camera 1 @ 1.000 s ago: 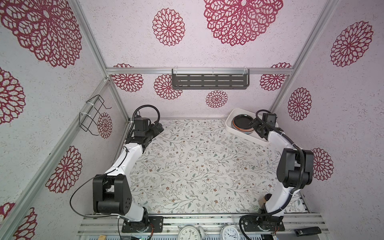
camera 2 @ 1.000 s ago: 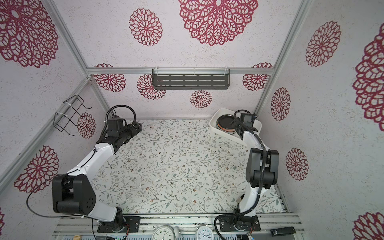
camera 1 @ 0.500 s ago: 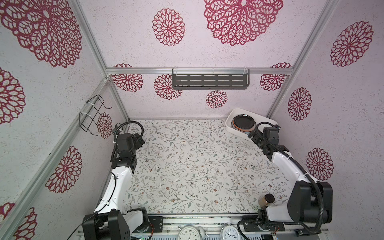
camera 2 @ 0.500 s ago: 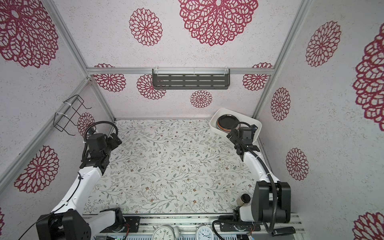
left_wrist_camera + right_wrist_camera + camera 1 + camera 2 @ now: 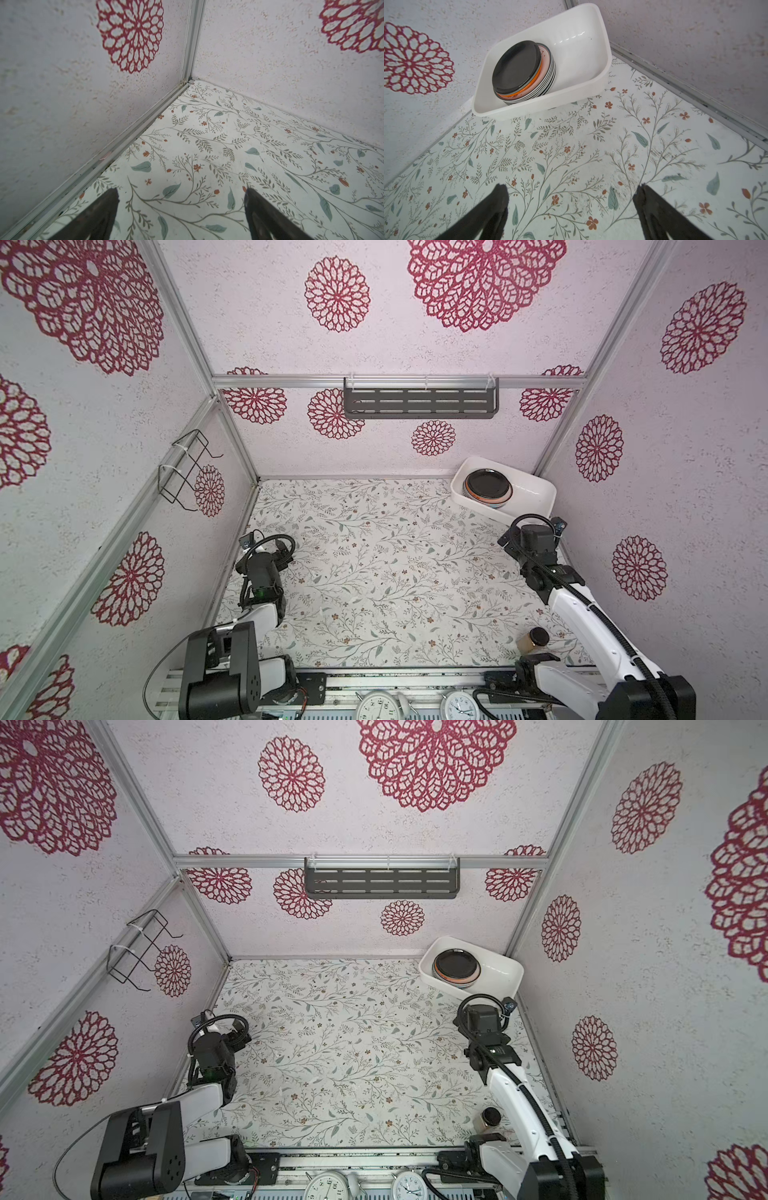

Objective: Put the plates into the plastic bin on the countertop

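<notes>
A stack of plates (image 5: 487, 488) (image 5: 456, 965) with a plain black one on top lies in the left end of the white plastic bin (image 5: 536, 493) (image 5: 503, 969) at the countertop's (image 5: 395, 572) far right corner. In the right wrist view the plates (image 5: 517, 66) show orange and ringed rims under the black one, inside the bin (image 5: 583, 52). My right gripper (image 5: 532, 533) (image 5: 571, 193) hangs open and empty over the countertop, short of the bin. My left gripper (image 5: 286, 551) (image 5: 180, 193) is open and empty near the left wall.
A dark grey slotted shelf (image 5: 419, 403) hangs on the back wall and a wire rack (image 5: 187, 472) on the left wall. A small brown jar with a dark lid (image 5: 534, 641) stands at the front right. Two clocks (image 5: 378, 707) sit at the front edge.
My right gripper has drawn back from the bin toward the front and opened fully. My left arm has pulled back from the far left corner along the left wall.
</notes>
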Robot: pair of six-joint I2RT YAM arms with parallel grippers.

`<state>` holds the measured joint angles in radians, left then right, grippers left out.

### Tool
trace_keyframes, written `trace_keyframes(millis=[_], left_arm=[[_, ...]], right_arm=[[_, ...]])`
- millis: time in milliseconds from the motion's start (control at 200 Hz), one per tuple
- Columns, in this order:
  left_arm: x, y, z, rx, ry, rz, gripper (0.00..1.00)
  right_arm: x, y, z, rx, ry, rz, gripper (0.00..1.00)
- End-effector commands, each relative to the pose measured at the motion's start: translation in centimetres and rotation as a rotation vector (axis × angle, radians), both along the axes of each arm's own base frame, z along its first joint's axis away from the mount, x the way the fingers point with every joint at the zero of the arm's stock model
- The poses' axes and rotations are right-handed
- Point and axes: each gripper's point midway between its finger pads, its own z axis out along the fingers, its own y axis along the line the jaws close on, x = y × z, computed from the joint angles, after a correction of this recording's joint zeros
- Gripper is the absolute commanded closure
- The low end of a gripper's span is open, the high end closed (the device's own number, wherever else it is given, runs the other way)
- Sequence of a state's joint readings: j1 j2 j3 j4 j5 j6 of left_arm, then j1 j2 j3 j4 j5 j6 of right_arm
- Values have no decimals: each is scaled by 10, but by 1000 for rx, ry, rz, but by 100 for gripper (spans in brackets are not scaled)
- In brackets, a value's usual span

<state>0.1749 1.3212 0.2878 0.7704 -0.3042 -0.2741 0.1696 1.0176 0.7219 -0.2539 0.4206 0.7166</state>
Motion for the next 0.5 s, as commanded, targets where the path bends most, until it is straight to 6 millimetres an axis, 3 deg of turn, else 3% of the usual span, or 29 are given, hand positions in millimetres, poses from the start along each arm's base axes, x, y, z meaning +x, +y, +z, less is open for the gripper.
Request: trace_keyframes(millis=[0, 125, 310, 495], left_arm=[[12, -2, 23, 57, -133, -28, 3], [20, -4, 5, 58, -120, -53, 3], [34, -10, -1, 55, -72, -102, 3], [46, -15, -4, 63, -18, -131, 3]], right_arm=[[-11, -6, 12, -53, -17, -43, 1], [-17, -4, 16, -60, -19, -41, 1], [-20, -5, 16, -83, -23, -47, 1], [-3, -6, 10, -191, -19, -14, 1]])
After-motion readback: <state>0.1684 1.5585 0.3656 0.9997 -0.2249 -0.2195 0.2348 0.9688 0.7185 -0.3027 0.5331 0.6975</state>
